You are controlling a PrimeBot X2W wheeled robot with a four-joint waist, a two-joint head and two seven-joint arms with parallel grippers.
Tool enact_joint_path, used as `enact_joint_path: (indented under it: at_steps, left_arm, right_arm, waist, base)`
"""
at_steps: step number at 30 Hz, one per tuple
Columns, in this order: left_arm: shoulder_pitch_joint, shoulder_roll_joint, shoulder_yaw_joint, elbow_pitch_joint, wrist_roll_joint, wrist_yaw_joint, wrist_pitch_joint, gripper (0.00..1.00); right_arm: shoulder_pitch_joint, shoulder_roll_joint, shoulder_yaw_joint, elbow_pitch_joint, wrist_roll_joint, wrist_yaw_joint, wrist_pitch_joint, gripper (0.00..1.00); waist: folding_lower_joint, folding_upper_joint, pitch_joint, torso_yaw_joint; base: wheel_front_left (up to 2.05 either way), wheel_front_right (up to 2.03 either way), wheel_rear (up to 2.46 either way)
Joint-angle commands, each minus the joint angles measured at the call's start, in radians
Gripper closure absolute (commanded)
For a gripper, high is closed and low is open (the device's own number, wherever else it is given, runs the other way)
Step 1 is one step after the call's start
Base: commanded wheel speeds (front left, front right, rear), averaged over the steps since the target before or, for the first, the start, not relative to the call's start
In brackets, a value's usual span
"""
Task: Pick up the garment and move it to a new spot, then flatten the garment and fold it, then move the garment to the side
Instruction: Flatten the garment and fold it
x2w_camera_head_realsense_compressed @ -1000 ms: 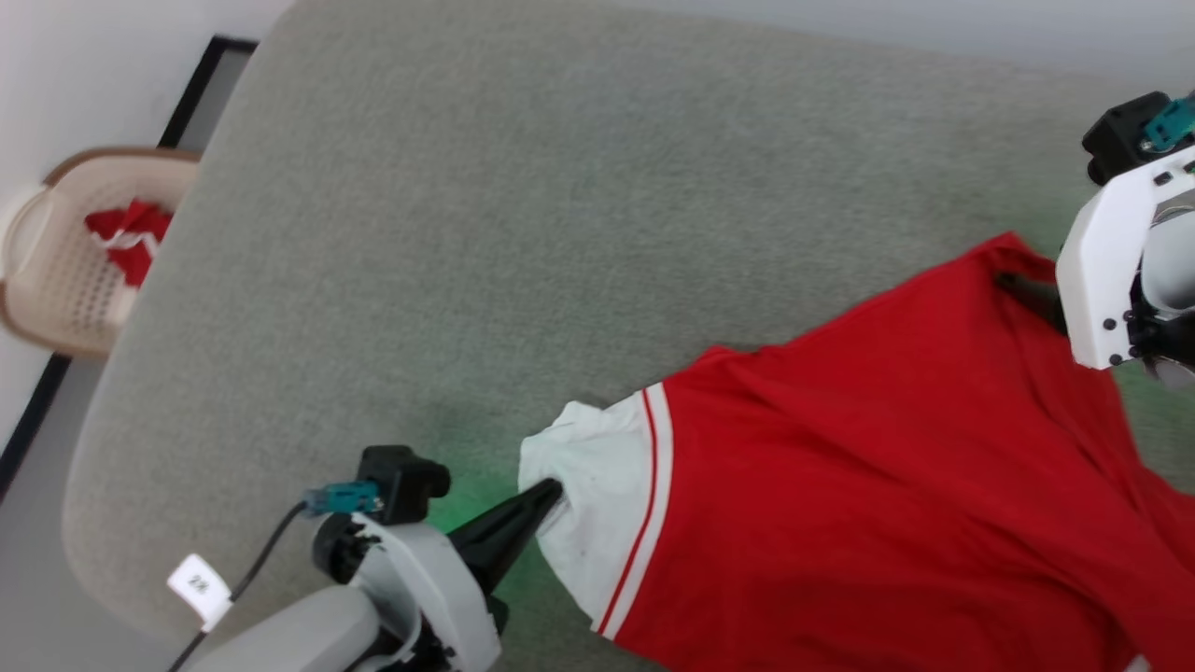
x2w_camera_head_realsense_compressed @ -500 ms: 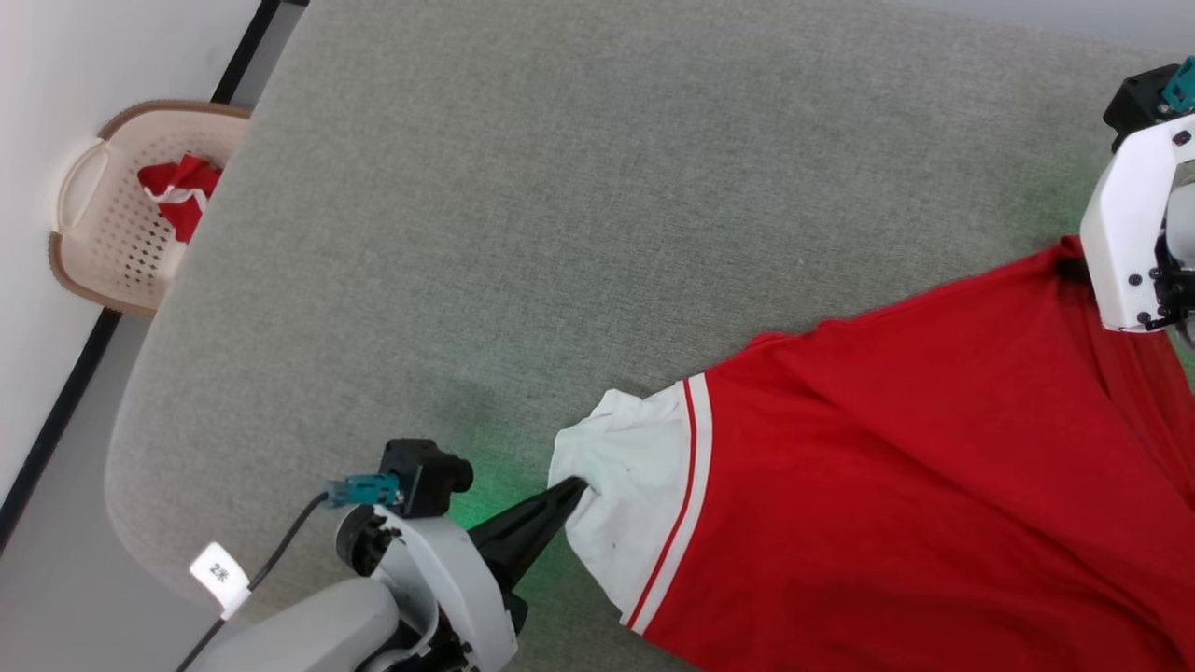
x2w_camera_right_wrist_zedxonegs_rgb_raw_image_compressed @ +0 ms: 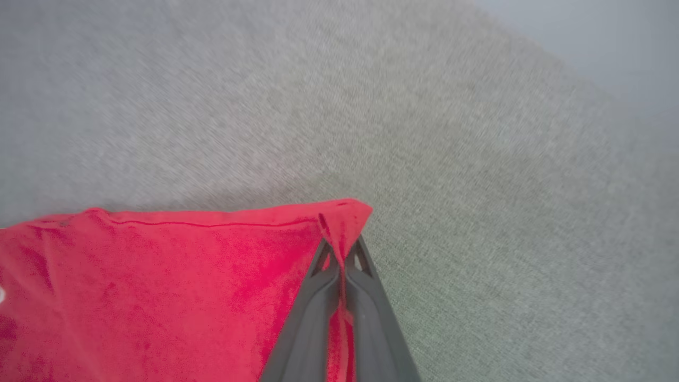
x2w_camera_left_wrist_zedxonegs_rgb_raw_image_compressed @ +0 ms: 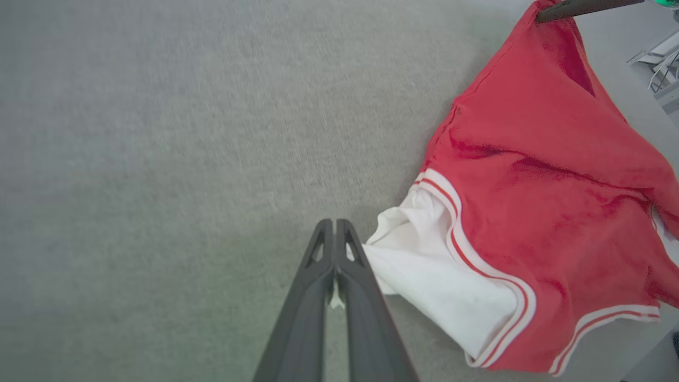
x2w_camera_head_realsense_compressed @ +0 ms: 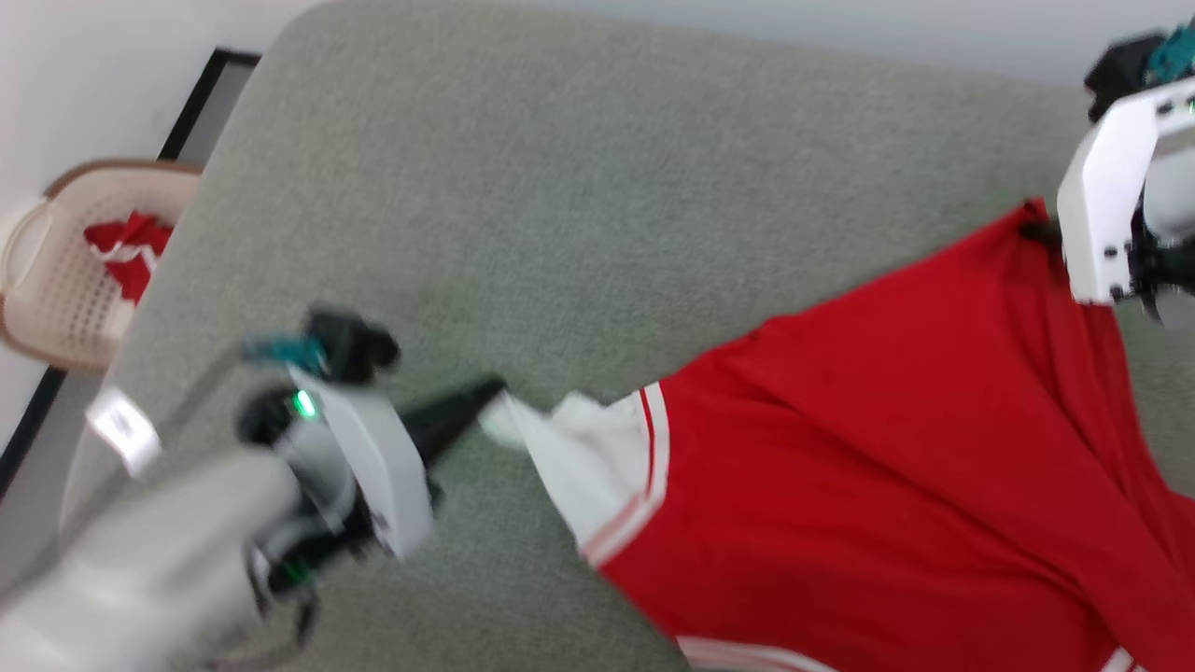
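The left gripper (x2w_camera_left_wrist_zedxonegs_rgb_raw_image_compressed: 335, 227) pinches the garment (x2w_camera_left_wrist_zedxonegs_rgb_raw_image_compressed: 536, 185) by its white sleeve (x2w_camera_left_wrist_zedxonegs_rgb_raw_image_compressed: 440, 286). The right gripper (x2w_camera_right_wrist_zedxonegs_rgb_raw_image_compressed: 341, 248) pinches a red corner. A hard tug could slip the sleeve free.

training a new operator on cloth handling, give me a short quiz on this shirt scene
1. True or false: the left gripper stands open, clear of the shirt.
2. What does the right gripper pinch? A) a white sleeve B) a red corner of the shirt C) nothing
3. Off the left side of the grey table, what holds another red cloth?
Key: 1 false, it is shut on the white sleeve. 2 B. 3 the basket.
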Motion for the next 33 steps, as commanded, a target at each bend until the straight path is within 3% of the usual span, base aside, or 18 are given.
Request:
enact_joint_path:
  at_steps: [1, 9, 17, 33]
  left_arm:
    - [-0.042, 0.019, 0.006, -0.005, 0.0, -0.004, 0.027, 1.0]
    - [-0.306, 0.088, 0.035, 0.013, 0.013, -0.004, 0.238, 1.0]
    - [-0.543, 0.062, 0.053, 0.143, 0.039, -0.004, 0.347, 1.0]
    - [-0.824, -0.027, 0.043, 0.41, 0.127, -0.004, 0.202, 1.0]
  right_arm:
    - [-0.016, 0.004, 0.005, -0.011, 0.018, -0.001, -0.017, 1.0]
    - [-0.089, -0.02, 0.047, -0.07, 0.03, -0.001, -0.111, 1.0]
    - [-0.18, -0.008, 0.058, -0.077, 0.011, -0.001, -0.256, 1.0]
    - [-0.326, 0.063, 0.04, 0.006, 0.025, -0.001, -0.409, 1.0]
  waist:
    - [0.0, 0.0, -0.048, -0.04]
    - [0.0, 0.0, -0.143, -0.102]
    - [0.0, 0.0, -0.224, -0.165]
    - [0.0, 0.0, -0.279, -0.255]
  base:
    - [0.0, 0.0, 0.0]
    - [0.0, 0.0, 0.0]
    - [0.0, 0.0, 0.0]
    - [0.0, 0.0, 0.0]
